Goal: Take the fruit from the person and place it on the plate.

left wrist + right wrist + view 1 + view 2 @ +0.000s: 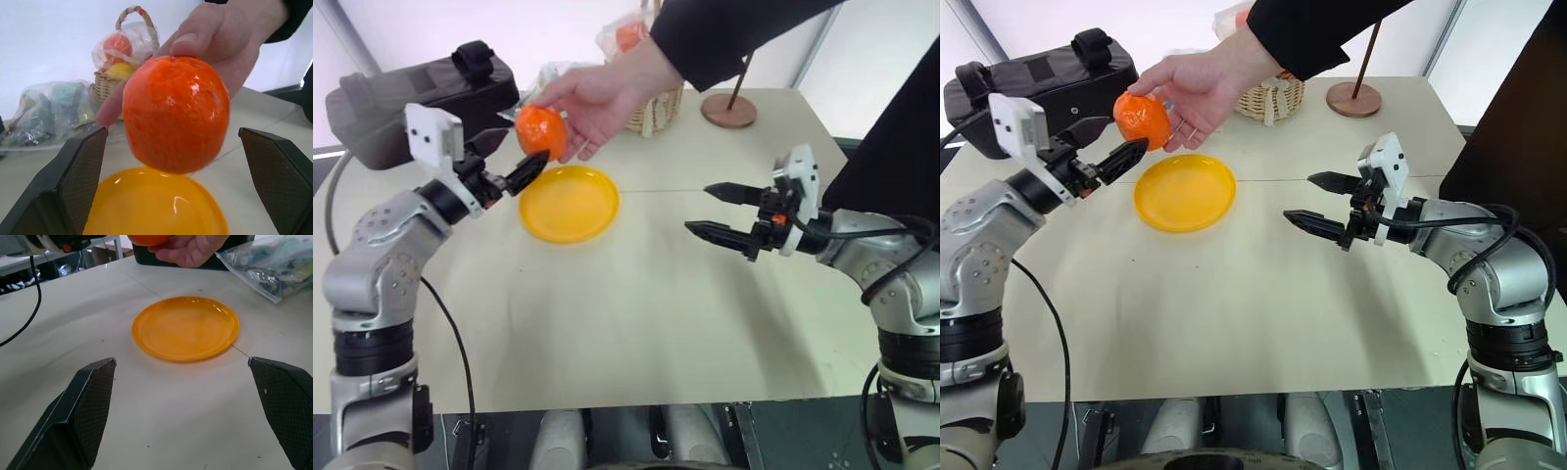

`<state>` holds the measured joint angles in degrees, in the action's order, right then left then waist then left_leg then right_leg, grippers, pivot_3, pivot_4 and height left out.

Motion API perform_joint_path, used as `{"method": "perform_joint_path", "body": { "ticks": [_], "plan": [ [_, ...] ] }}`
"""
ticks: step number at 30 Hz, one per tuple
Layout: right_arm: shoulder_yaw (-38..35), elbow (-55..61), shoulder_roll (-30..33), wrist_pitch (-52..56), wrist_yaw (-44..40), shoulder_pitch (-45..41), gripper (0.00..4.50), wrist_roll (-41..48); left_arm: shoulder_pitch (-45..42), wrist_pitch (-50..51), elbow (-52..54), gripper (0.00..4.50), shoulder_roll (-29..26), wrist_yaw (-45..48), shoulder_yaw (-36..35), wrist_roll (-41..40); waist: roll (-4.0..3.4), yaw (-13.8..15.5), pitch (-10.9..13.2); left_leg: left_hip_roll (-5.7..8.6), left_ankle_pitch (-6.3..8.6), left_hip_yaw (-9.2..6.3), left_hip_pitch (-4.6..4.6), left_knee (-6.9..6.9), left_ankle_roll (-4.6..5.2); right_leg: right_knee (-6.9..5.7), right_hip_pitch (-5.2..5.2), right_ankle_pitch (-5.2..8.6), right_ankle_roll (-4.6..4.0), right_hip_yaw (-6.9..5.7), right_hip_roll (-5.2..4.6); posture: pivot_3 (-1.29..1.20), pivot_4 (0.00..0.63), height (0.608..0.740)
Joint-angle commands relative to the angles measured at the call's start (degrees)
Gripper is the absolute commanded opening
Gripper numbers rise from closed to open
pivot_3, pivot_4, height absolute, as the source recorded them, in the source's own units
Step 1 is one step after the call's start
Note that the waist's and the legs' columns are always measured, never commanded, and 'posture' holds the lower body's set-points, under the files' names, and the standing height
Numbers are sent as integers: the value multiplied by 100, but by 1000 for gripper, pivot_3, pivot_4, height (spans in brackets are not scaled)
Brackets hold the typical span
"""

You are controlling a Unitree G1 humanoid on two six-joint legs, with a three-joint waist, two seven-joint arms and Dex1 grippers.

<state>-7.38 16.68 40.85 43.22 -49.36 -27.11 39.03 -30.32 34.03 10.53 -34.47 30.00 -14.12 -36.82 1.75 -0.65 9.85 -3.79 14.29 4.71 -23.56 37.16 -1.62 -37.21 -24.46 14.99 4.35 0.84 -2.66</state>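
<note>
A person's hand [607,93] in a black sleeve holds the bright-orange fruit [541,132] in the air over the far-left rim of the yellow plate [570,204]. My left gripper [516,155] is open, one finger on either side of the fruit [175,113], and neither finger touches it. My right gripper [717,211] hovers open and empty above the table, right of the plate [186,327].
A wicker basket [656,108] of wrapped fruits stands at the back behind the hand. A round wooden stand base [728,111] is to its right. A black bag [421,98] lies at the back left, with a clear plastic bag [266,267] beside it.
</note>
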Motion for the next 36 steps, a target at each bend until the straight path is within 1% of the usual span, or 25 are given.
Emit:
{"method": "perform_joint_path", "body": {
  "ticks": [1, 6, 9, 10, 11, 16, 20, 22, 24, 27, 32, 36],
  "plan": [
    [-132, 232, -40, -63, 115, 5, 4419, 77, -321, -294, -210, 4500, 136, 59, 91, 166, 0, 4, 0, 0, 0, 0, 0, 0, 0, 0, 0, 0, 0, 0, 0, 0, 150, 740],
    [-139, 346, -82, -13, 292, 44, 4419, 103, -510, -415, -387, 4500, 329, 108, 196, 278, 0, 0, 0, 0, 0, 0, -2, 2, 0, 0, 0, 0, 1, 0, 0, 0, 150, 740],
    [-143, 410, -96, 22, 384, 61, 4500, 128, -542, -436, -388, 3721, 384, 142, 176, 289, 0, -7, 0, 0, 0, -1, -2, 1, 0, 0, 0, 0, 2, 0, 1, 0, 150, 740],
    [-143, 432, -98, 34, 409, 64, 4500, 140, -539, -441, -382, 3283, 389, 145, 173, 295, 0, -3, 0, 0, 0, -1, -2, 1, 0, 0, 0, 0, 2, -1, 1, 0, 150, 740],
    [-143, 448, -98, 45, 429, 65, 4500, 150, -537, -444, -378, 3004, 393, 147, 169, 302, 0, -2, 0, 0, 0, -1, -2, 1, 0, 0, 0, 0, 2, -1, 0, 0, 150, 740],
    [-117, 490, -106, 109, 526, 23, 4500, 189, -525, -395, -450, 2970, 386, 61, 179, 401, 0, -2, 0, 0, 0, -1, -2, 1, 0, 0, 0, 0, 2, -1, 0, 0, 150, 740],
    [-96, 520, -113, 157, 562, 12, 4500, 209, -430, -209, -695, 2970, 376, -110, 474, 793, 0, -2, 0, 0, 0, -1, -2, 1, 0, 0, 0, 0, 2, -1, 0, 0, 150, 740],
    [-78, 523, -131, 166, 579, 10, 4500, 209, -350, -328, -866, 2970, 519, -119, 605, 937, 0, -1, 0, 0, 0, -1, -2, 2, 0, 0, 0, 0, 2, -1, 0, 0, 150, 740],
    [-45, 528, -154, 162, 604, 21, 4500, 197, -254, -683, -1185, 2970, 652, -108, 835, 1289, 0, 6, 0, 1, 0, 0, -2, 2, 0, 0, 0, 0, 2, -1, -1, 0, 150, 740],
    [-20, 556, -179, 159, 634, 56, 4500, 187, -230, -1138, -1716, 2970, 913, -109, 1000, 1609, 0, 4, 0, 1, 0, 0, -2, 3, 0, 0, 0, 0, 2, -1, -1, 0, 150, 740],
    [-24, 606, -187, 160, 677, 132, 4500, 187, -391, -1868, -2670, 2970, 1198, -181, 1152, 2107, 0, 5, 0, 1, 0, -1, -3, 4, 0, 0, 0, -1, 2, -1, 0, 0, 150, 740],
    [-40, 632, -185, 163, 708, 167, 4500, 197, -542, -2199, -3096, 2970, 1327, -161, 1070, 2222, 0, 5, 0, 0, 0, -1, -2, 3, 0, 0, 0, -1, 2, -3, 0, 0, 150, 740]
  ]
}}
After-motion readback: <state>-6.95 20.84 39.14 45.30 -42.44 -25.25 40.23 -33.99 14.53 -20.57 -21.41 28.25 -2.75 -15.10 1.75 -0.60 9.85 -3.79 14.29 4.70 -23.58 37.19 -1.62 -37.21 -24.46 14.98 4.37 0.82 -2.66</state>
